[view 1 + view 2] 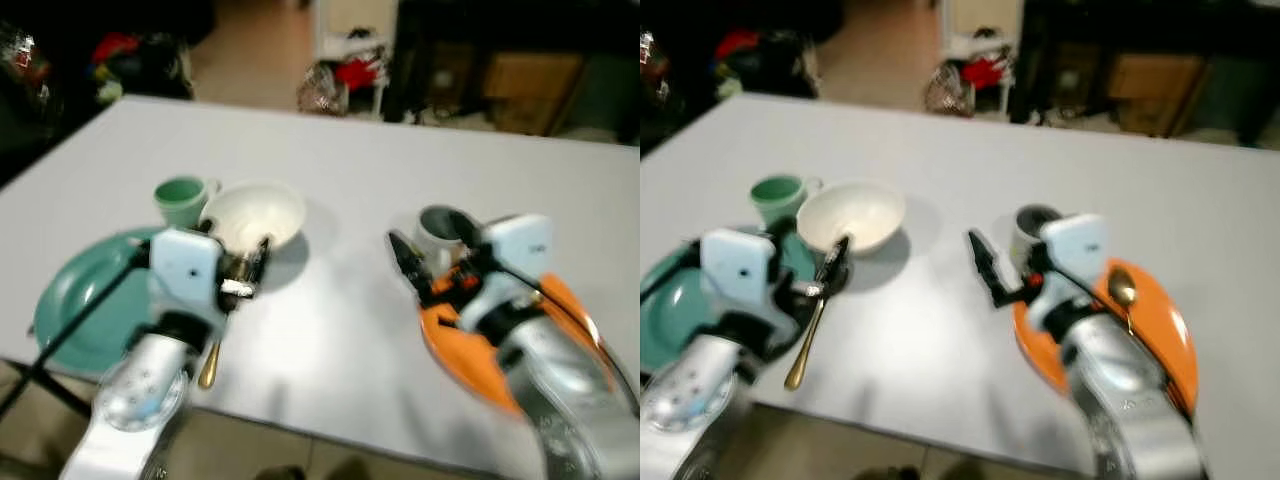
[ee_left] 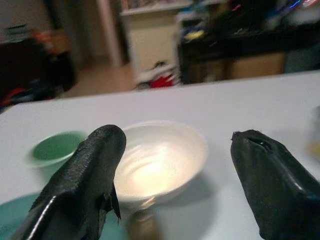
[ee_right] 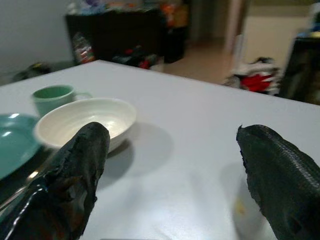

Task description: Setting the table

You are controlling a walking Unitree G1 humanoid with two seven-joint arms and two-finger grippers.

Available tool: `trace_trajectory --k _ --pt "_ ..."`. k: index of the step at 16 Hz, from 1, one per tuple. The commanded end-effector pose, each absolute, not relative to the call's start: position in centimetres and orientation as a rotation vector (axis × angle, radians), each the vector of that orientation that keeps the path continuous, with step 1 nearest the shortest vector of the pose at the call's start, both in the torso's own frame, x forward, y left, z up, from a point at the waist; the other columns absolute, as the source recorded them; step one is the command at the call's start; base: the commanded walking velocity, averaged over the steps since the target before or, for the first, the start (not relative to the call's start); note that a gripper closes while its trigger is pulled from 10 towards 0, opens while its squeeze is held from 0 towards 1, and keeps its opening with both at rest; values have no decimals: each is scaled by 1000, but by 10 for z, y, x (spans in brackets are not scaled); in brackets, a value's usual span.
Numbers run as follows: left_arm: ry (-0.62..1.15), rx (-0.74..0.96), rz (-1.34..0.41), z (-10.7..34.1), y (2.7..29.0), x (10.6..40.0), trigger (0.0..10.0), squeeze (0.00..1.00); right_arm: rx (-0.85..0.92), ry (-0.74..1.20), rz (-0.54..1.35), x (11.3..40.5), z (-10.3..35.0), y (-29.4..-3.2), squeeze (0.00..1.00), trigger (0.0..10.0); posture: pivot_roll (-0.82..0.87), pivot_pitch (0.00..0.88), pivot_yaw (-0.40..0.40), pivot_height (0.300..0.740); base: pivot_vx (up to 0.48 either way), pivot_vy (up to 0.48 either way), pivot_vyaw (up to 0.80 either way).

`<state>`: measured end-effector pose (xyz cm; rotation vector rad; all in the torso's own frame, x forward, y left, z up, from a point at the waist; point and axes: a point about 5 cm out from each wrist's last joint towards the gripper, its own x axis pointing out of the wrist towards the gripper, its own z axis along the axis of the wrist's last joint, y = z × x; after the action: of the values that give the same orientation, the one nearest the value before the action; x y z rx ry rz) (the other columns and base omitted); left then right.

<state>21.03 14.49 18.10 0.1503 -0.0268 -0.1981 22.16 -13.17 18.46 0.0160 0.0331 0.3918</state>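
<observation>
Setting out two places on a pale grey table (image 1: 350,170), judging by the grouping. Nearest the left edge, a round teal ceramic plate (image 1: 75,300), with a small mint-green mug (image 1: 182,200) just beyond it and a white glazed bowl (image 1: 253,215) beside that mug, gathered as one person's dishes. Just below the bowl, by the near edge, a long gold-coloured metal spoon (image 1: 805,345), laid handle toward the robot, likely so as to sit beside the plate. Over that spoon, the left gripper (image 1: 250,272), fingers (image 2: 85,175) spread wide and holding nothing, aimed at the bowl. Further right, the right gripper (image 1: 985,265), likewise spread and empty, hovering above bare table. Toward the right edge, a pale grey cup (image 1: 1032,225) touching a round orange plate (image 1: 1160,330), with a second gold spoon (image 1: 1123,290) resting on it, perhaps awaiting placement alongside.
</observation>
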Motion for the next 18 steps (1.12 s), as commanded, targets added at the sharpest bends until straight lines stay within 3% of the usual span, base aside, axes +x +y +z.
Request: trace_trajectory --k 1,8,13,18 --pt "-24 176 -226 180 143 209 10000 0 -11 30 355 222 183 -139 1000 10000 38 0 26 740 0 0 800" --pt "-28 150 -236 182 146 215 10000 0 22 -11 310 220 188 -139 1000 10000 27 0 46 740 0 0 800" --pt "-23 147 -241 182 146 212 10000 0 25 -25 335 223 189 -135 1000 10000 41 0 40 740 0 449 719" --pt "-25 149 -238 183 147 212 10000 0 14 -10 380 225 184 -128 1000 10000 48 0 37 740 0 480 0"
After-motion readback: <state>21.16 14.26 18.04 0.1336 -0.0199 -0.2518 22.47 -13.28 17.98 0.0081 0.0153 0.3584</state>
